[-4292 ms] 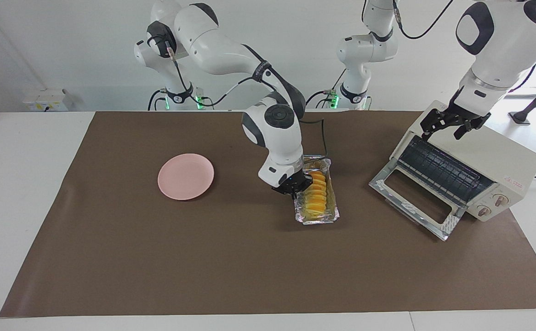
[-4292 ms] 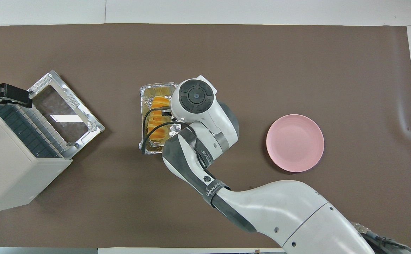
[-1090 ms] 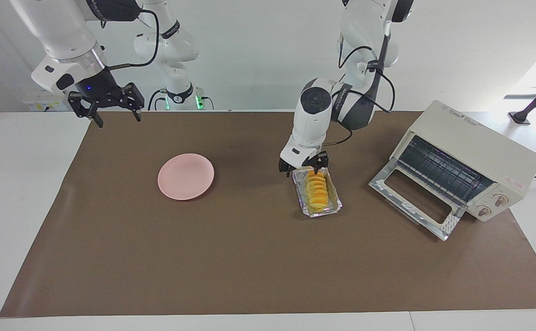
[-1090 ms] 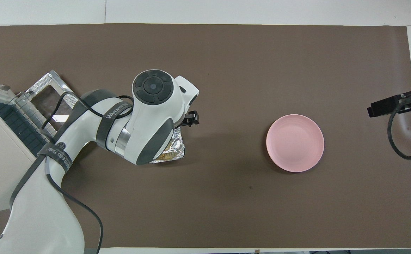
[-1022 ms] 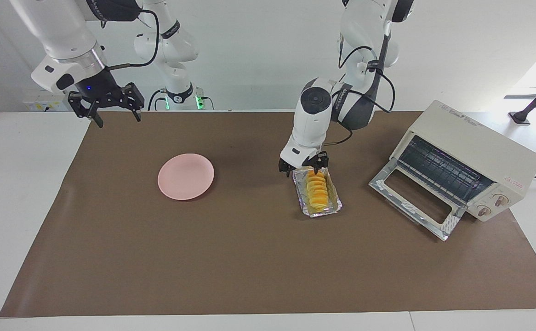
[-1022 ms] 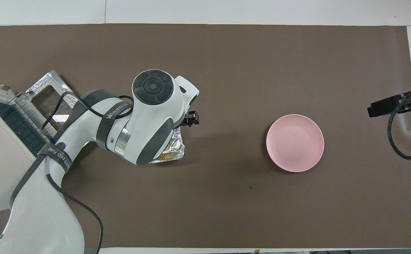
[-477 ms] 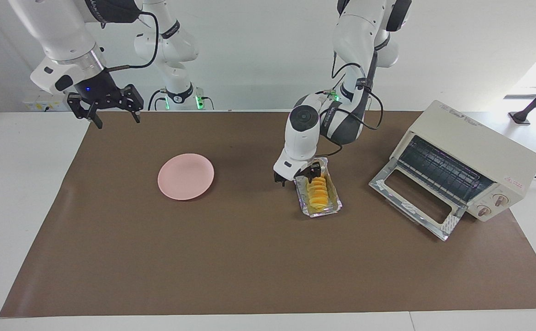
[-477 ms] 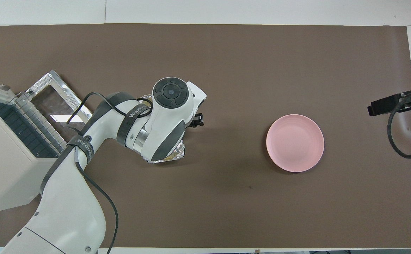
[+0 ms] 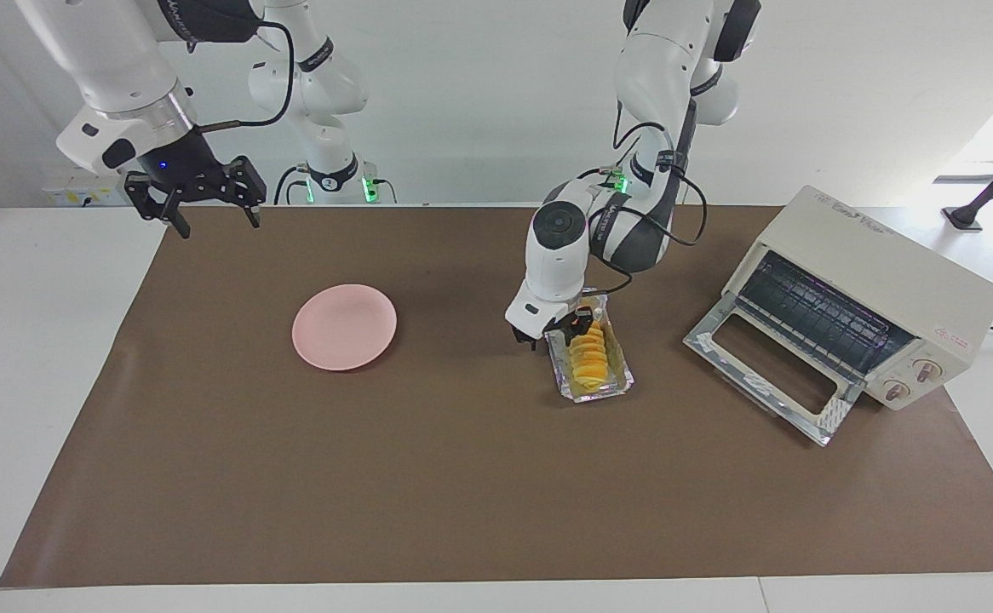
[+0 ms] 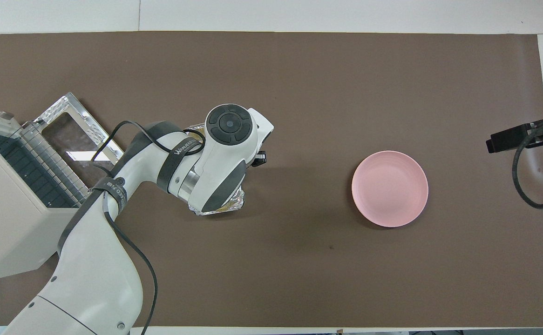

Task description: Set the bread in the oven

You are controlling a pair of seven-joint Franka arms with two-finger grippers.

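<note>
Reaching down from its base at the oven's end of the table, the left arm bends at the elbow and drops its wrist nearly straight over the foil tray, the left gripper low at the tray's long side facing the plate. Its fingers straddle that side of the tray, one outside the foil wall and one at the bread; whether they already pinch anything cannot be told. The bread lies in the tray, on the brown mat, between the pink plate and the oven. The oven sits toward the left arm's end of the table, its glass door dropped open onto the mat and the wire rack showing inside. The right arm waits raised, the right gripper hanging with fingers spread over the mat's corner at its own end. Beneath the mat is a white table; a pale wall backs the robots.
</note>
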